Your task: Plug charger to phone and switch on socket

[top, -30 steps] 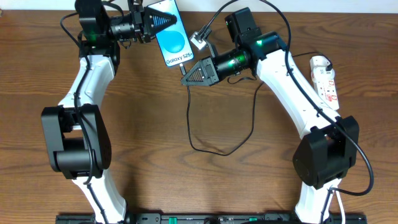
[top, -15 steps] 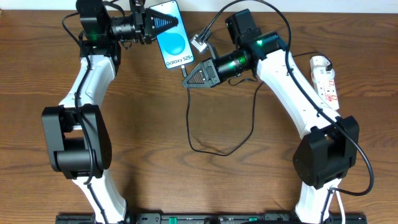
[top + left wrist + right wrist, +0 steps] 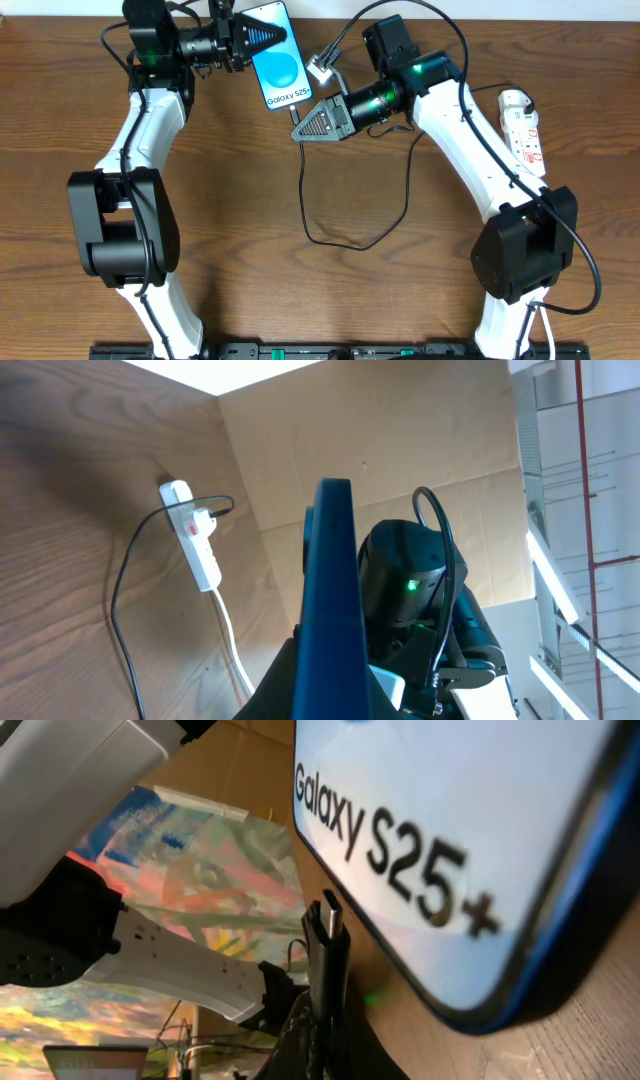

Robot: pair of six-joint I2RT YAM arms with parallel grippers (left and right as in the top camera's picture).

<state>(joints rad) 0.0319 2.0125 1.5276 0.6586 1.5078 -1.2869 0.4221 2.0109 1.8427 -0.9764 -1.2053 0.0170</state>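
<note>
On my overhead feed I read "Galaxy S25+" in dark letters along the lower edge of the phone (image 3: pixel 273 55) screen. My right wrist feed shows the same words up close, in dark letters on the pale screen. The red markings on the socket (image 3: pixel 523 128) are too small for me to read.

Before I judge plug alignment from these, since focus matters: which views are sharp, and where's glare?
Overhead: even light, phone text legible. Right wrist: charger tip crisp, screen bright but readable, background blurred. Left wrist: phone's near edge soft, socket clear, top overexposed.
</note>
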